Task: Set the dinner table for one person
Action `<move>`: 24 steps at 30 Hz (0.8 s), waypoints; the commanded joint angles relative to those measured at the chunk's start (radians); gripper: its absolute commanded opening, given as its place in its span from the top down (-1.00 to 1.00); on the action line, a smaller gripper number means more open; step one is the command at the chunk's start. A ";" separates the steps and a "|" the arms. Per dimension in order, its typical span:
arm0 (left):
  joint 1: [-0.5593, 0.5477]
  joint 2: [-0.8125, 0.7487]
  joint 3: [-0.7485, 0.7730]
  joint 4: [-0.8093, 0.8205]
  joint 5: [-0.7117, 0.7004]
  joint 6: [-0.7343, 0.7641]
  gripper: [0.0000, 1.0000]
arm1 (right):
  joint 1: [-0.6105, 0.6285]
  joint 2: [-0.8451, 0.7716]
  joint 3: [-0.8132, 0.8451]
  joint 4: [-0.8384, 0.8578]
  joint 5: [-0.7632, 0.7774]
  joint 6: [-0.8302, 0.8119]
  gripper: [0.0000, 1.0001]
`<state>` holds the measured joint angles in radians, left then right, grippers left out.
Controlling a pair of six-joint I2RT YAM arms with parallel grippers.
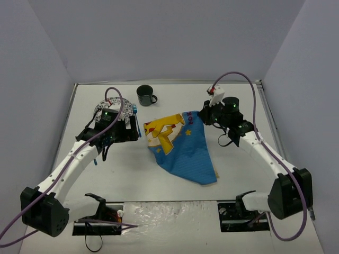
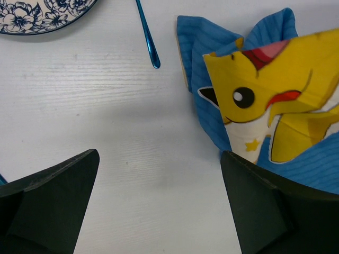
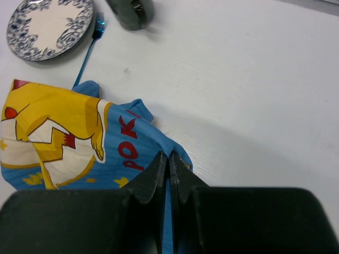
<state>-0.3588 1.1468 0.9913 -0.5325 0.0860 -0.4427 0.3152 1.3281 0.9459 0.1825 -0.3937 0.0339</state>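
Note:
The white dinner table (image 1: 233, 174) fills the top view. A blue cartoon-printed cloth mat (image 1: 180, 145) lies rumpled at its middle. My right gripper (image 3: 170, 159) is shut on the mat's (image 3: 79, 137) far right corner; it is at the mat's upper right in the top view (image 1: 207, 114). My left gripper (image 2: 159, 164) is open and empty just left of the mat (image 2: 270, 106), high over bare table (image 2: 106, 106); it shows in the top view (image 1: 132, 132). A blue-patterned plate (image 1: 108, 108) lies behind the left gripper, with a blue utensil (image 2: 147, 34) beside it.
A dark mug (image 1: 145, 95) stands at the far middle of the table, also in the right wrist view (image 3: 130, 11). The plate (image 3: 50, 26) and blue utensil (image 3: 87, 50) show at the right wrist view's upper left. Grey walls enclose the table.

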 commanded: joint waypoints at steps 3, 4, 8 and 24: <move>0.006 0.103 0.115 0.126 -0.052 -0.121 -0.94 | 0.004 -0.254 -0.120 -0.097 0.284 0.178 1.00; 0.005 0.126 0.129 0.137 -0.051 -0.132 -0.94 | 0.004 -0.295 -0.144 -0.105 0.295 0.201 1.00; -0.003 0.233 0.183 0.171 -0.037 -0.165 -0.93 | 0.006 -0.452 -0.241 -0.140 0.320 0.262 1.00; -0.097 0.691 0.526 0.234 -0.039 -0.121 -0.90 | 0.007 -0.746 -0.430 -0.207 0.350 0.370 1.00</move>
<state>-0.4225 1.7773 1.4006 -0.3566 0.0524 -0.6054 0.3161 0.5942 0.5117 -0.0648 -0.0809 0.3811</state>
